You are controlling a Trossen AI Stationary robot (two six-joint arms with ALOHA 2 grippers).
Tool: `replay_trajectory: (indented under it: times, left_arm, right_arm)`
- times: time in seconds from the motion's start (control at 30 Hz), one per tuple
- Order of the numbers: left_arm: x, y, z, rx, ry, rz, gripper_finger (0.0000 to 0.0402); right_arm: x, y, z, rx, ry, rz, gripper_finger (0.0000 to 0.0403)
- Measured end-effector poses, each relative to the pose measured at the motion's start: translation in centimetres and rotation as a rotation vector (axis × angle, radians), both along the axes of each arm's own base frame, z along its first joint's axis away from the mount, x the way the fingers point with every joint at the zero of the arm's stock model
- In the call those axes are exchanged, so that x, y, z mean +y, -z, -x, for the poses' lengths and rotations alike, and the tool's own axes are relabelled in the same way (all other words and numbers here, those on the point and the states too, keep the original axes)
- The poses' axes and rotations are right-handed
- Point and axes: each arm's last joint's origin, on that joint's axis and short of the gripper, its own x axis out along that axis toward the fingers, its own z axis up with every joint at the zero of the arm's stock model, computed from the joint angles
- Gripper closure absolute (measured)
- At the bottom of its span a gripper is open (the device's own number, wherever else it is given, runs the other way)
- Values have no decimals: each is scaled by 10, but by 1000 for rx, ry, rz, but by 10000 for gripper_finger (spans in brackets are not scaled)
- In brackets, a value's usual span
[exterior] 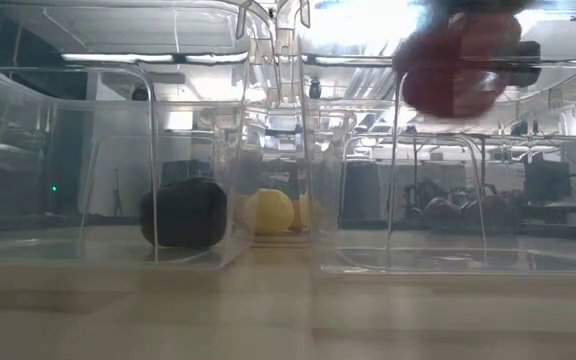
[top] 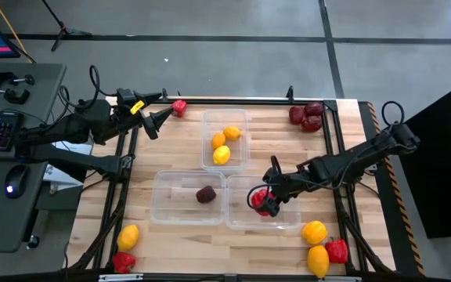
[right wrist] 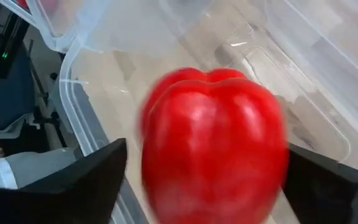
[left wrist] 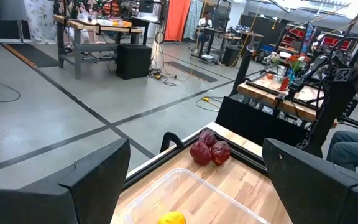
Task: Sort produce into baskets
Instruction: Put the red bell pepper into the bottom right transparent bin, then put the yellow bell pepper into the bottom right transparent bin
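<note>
Right wrist view: red bell pepper (right wrist: 215,146) between spread fingers of right gripper (top: 263,200), evidently released over near-right basket (top: 237,221) for sorting; left gripper (top: 156,119) open, idle.

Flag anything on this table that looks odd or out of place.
One thing: a red pepper hangs in mid-air above the near-right tub, between the right pincer's open fingers, seemingly just let go. The other fruit sits normally.

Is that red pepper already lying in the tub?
Not yet. The red pepper hangs above the tub floor, between the right gripper fingers, spread clear of it.
</note>
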Motion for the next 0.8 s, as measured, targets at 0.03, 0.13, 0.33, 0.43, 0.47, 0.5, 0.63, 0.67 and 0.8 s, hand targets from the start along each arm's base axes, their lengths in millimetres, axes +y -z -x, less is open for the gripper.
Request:
replay_trajectory:
  times: [0.03, 0.13, 0.33, 0.43, 0.47, 0.5, 0.63, 0.67, 0.8]
  left_arm:
    - [0, 0, 0, 0, 0, 0, 51]
    - [0, 0, 0, 0, 0, 0, 51]
    - [0, 0, 0, -18, -4, 19, 51]
    - [0, -1, 0, -24, -4, 21, 51]
    - [0, -1, 0, -24, -3, 21, 51]
    - [0, -1, 0, -23, -4, 21, 51]
    - [0, 0, -1, -15, -3, 12, 51]
    - [0, 0, -1, -14, -3, 13, 51]
    - [0, 1, -4, -5, -3, 13, 51]
  right_arm:
    - [0, 0, 0, 4, -1, -2, 17]
    - [-3, 0, 0, 22, -31, -55, 20]
    - [-15, -4, -2, 56, -87, -203, 44]
    - [-22, -18, 4, -7, -56, -163, 45]
    - [-25, -25, 7, -31, -31, -144, 45]
    - [-28, -32, 9, -57, -4, -122, 45]
    - [-40, -71, 28, -203, 71, -16, 45]
    - [-42, -82, 34, -249, 70, 7, 45]
    - [-45, -103, 57, -230, 153, 26, 45]
